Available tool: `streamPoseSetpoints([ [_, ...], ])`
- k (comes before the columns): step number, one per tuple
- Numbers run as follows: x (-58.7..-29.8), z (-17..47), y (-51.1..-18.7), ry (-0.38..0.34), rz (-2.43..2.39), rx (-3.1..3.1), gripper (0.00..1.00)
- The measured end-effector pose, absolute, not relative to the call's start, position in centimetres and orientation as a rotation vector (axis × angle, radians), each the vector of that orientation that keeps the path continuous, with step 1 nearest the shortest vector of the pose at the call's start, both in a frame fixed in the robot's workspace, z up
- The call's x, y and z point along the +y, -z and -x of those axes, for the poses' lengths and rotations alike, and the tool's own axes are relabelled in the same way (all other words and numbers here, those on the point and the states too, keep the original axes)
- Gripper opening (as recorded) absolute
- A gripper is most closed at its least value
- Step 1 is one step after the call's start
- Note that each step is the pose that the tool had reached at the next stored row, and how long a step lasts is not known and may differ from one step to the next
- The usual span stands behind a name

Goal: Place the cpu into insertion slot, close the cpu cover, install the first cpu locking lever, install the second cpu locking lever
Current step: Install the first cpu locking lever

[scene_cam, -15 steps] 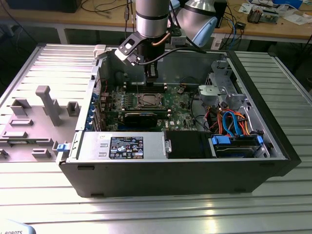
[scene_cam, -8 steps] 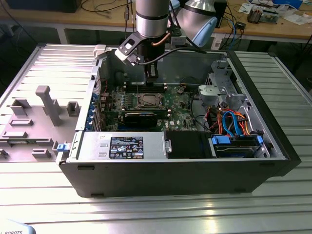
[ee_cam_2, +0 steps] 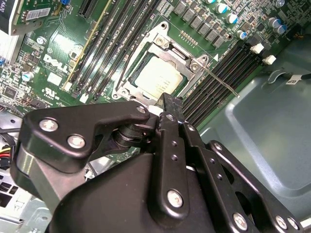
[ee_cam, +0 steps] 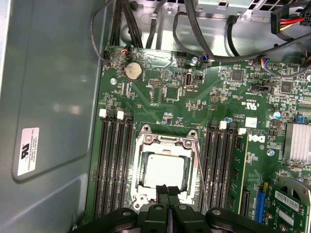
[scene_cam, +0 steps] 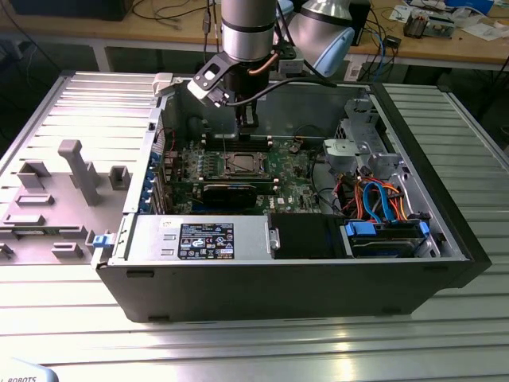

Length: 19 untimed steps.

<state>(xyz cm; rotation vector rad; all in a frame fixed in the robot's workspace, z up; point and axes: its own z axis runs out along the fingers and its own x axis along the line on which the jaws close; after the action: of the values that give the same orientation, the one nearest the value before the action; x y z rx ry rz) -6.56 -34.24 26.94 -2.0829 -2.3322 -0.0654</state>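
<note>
Cpu cover (ee_cam: 139, 165) lies flat over the cpu (ee_cam: 165, 172), seated in the motherboard (ee_cam: 160, 102) just ahead of the gripper (ee_cam: 167, 190), whose fingers are pinched together on nothing (a thin locking lever (ee_cam: 199, 174) juts free alongside, over the memory slots (ee_cam: 221, 165)).

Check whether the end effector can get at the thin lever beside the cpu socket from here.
Likely yes. The shut end effector hangs right over the edge of the cpu cover. The lever runs alongside, between the cover and empty memory slots, with no cable or card above it.
</note>
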Motion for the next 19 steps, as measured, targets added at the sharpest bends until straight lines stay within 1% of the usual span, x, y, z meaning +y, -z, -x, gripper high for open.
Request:
streamPoseSetpoints([
  [19,-34.24,6.56,-26.94,0.065,2.061,-2.351,0.11],
])
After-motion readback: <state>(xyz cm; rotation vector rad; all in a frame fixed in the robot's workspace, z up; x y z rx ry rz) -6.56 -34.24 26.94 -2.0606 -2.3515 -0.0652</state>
